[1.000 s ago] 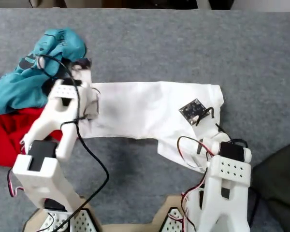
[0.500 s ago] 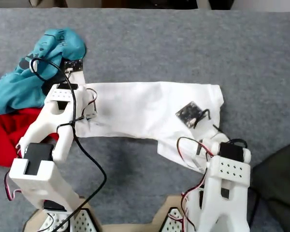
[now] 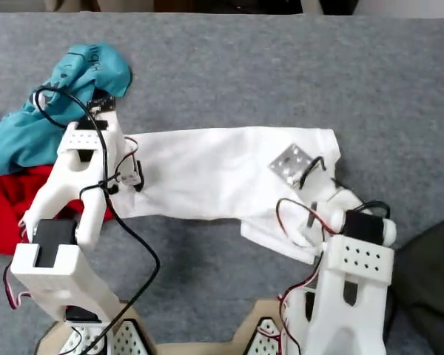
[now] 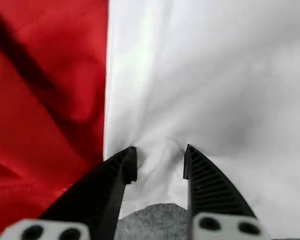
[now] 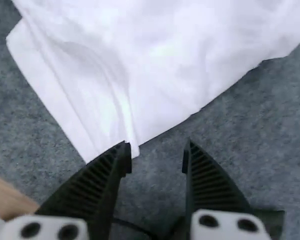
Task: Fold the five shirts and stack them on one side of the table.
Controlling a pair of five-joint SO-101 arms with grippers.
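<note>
White shirt (image 3: 222, 174) lies spread flat across the middle of the grey table (image 3: 281, 66), long side running left to right, with one flap folded down at its near right corner. Left arm (image 3: 74, 177) is stretched forward from its base to the shirt's left end, wrist pitched down. Left gripper (image 4: 159, 160) is pressed onto the cloth at that edge, jaws standing apart with a pucker of white fabric bunched between the tips and the red shirt (image 4: 45, 90) touching alongside. Right arm (image 3: 351, 259) is bent over the near right flap. Right gripper (image 5: 156, 152) points down at bare table just off the flap's edge, jaws parted, holding nothing. Teal shirt (image 3: 66, 96) is heaped behind the red one at far left. A dark shirt (image 3: 429, 266) lies at the right edge.
</note>
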